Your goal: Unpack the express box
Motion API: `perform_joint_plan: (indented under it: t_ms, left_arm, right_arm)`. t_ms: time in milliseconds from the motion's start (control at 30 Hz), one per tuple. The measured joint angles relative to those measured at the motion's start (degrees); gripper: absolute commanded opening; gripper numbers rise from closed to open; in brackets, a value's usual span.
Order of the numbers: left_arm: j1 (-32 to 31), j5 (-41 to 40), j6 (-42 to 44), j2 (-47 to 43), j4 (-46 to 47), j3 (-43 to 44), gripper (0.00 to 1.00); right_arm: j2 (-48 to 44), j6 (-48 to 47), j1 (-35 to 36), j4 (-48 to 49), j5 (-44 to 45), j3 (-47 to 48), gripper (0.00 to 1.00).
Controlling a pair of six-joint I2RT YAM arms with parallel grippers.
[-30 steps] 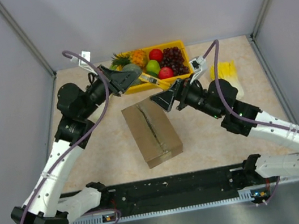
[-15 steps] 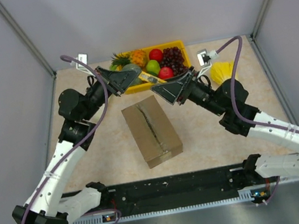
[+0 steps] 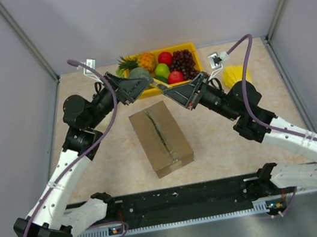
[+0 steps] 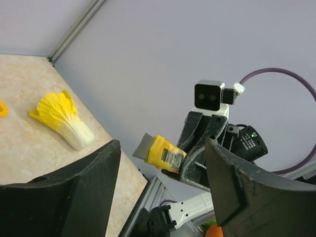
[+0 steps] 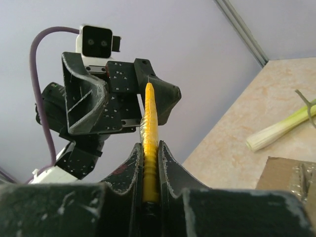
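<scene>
The express box [image 3: 162,140], brown cardboard with a taped seam along its top, lies in the middle of the table; one corner shows in the right wrist view [image 5: 292,178]. Above its far end, both grippers meet at a yellow utility cutter [image 3: 158,85]. My right gripper [image 3: 169,92] is shut on the cutter's handle [image 5: 149,118], blade end pointing toward the left gripper. My left gripper [image 4: 163,148] is open, its fingers apart on either side of the cutter [image 4: 160,152] and not touching it.
A yellow tray [image 3: 188,45] of fruit stands at the back, just behind the grippers. A yellow cabbage [image 3: 235,74] lies at the right, by the right arm. A pale leek [image 5: 281,126] lies on the table. A black rail [image 3: 178,200] runs along the near edge.
The right gripper rose a little and shut on the cutter. The left gripper, which was holding it, has opened.
</scene>
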Motion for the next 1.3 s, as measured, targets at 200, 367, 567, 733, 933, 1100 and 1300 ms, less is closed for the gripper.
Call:
perform_joint_plan:
  t_ms: [200,367,567,733,933,1100,1300]
  left_arm:
    - [3.21,3.91,6.38,-0.07,-7.54,1.92,0.76]
    - [4.98,9.27,12.81,0.33,-12.35,7.19,0.76]
    - [5.90,16.13,13.60,0.87,-10.43,8.17,0.64]
    - [6.05,21.14,12.72,1.92,-8.37,8.15,0.22]
    - [6.16,24.46,12.20,2.19,-7.02,8.02,0.50]
    - [6.16,26.75,12.15,2.54,-6.99,8.02,0.45]
    - [6.19,28.65,13.49,2.54,-7.54,8.02,0.00]
  right_arm:
    - [1.40,-2.95,-4.90,-9.42,-8.87,5.92,0.00]
    - [3.02,-5.77,-6.88,-14.67,-16.85,13.11,0.00]
    - [4.26,-6.16,-7.06,-17.38,-24.90,15.91,0.00]
    - [5.57,-6.01,-7.67,-19.50,-29.00,15.93,0.00]
    - [6.25,-5.49,-8.66,-20.33,-31.45,16.04,0.00]
    - [6.36,-5.44,-9.25,-20.44,-31.98,16.55,0.00]
    - [6.36,-5.40,-9.75,-20.35,-33.16,16.70,0.00]
